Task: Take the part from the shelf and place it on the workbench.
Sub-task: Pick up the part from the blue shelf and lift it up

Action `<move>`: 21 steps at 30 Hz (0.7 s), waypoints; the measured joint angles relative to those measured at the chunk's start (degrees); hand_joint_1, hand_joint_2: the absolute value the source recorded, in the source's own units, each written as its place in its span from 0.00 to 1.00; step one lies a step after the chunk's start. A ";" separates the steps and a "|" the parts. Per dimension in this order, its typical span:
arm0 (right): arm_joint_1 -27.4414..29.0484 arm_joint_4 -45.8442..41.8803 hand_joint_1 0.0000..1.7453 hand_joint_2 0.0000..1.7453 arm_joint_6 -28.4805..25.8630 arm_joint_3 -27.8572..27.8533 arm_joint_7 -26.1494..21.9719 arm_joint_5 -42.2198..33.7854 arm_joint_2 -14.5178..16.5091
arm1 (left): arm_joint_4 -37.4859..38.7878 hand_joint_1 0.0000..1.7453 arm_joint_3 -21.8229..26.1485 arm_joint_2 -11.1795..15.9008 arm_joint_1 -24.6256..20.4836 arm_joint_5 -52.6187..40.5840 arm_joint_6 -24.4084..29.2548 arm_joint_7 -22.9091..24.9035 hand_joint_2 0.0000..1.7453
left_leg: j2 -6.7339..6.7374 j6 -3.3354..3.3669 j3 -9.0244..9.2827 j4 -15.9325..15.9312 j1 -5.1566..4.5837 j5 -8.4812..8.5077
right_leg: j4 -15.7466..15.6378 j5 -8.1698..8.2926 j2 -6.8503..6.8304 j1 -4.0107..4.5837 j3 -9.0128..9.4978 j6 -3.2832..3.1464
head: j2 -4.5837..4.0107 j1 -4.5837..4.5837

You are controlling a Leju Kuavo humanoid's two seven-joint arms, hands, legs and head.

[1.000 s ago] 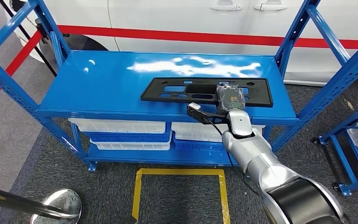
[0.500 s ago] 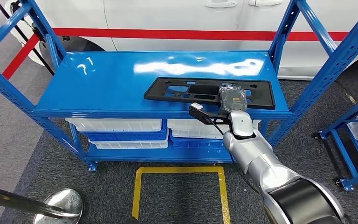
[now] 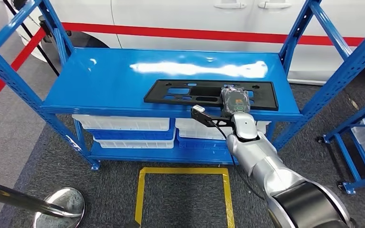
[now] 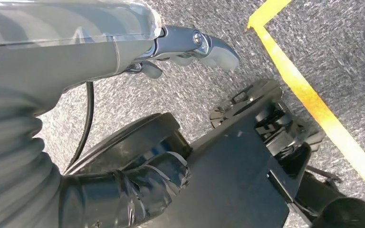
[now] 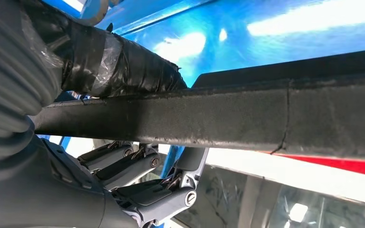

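- Black part (image 3: 211, 93) held up just above shelf (image 3: 100, 85) front edge, right of middle, unmoved since a second ago.
- Right hand (image 3: 234, 100) on its front rim, thumb beneath, fingers (image 5: 138, 164) above; already lifted.
- Left hand (image 4: 190, 45) hanging, open and empty.

from high on the body we look forward and down at the blue shelf (image 3: 123, 85), moderately near. our right wrist camera sits close behind the right robot hand (image 5: 142, 190), right against the black panel (image 5: 247, 118) that both views share. our left wrist camera faces down at the grey carpet (image 4: 332, 42).
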 joint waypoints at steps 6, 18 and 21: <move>0.50 0.02 1.00 1.00 0.03 0.00 0.00 0.01 0.00 | 0.00 0.00 -0.05 0.00 0.11 0.02 0.00 0.00 1.00 | 0.01 0.14 -0.51 0.35 -0.10 0.10 | 9.71 -3.83 -0.03 -0.18 -3.91 0.34 | 0.00 -0.03; -0.01 -0.01 1.00 1.00 0.03 0.00 0.37 -0.14 0.09 | 0.00 0.00 -0.25 0.03 0.11 0.10 0.01 0.04 1.00 | -0.22 -2.95 -6.25 13.00 0.09 -6.96 | -7.64 4.40 -0.19 -0.39 4.13 -2.37 | 0.00 -0.05; 0.27 -0.01 1.00 1.00 0.03 0.00 0.59 -0.13 0.10 | 0.00 0.00 -0.26 0.04 0.12 0.16 0.15 0.08 1.00 | -0.21 -3.28 -7.61 17.70 0.32 -7.97 | -7.46 4.73 -0.25 -0.39 3.61 -2.28 | 0.00 -0.04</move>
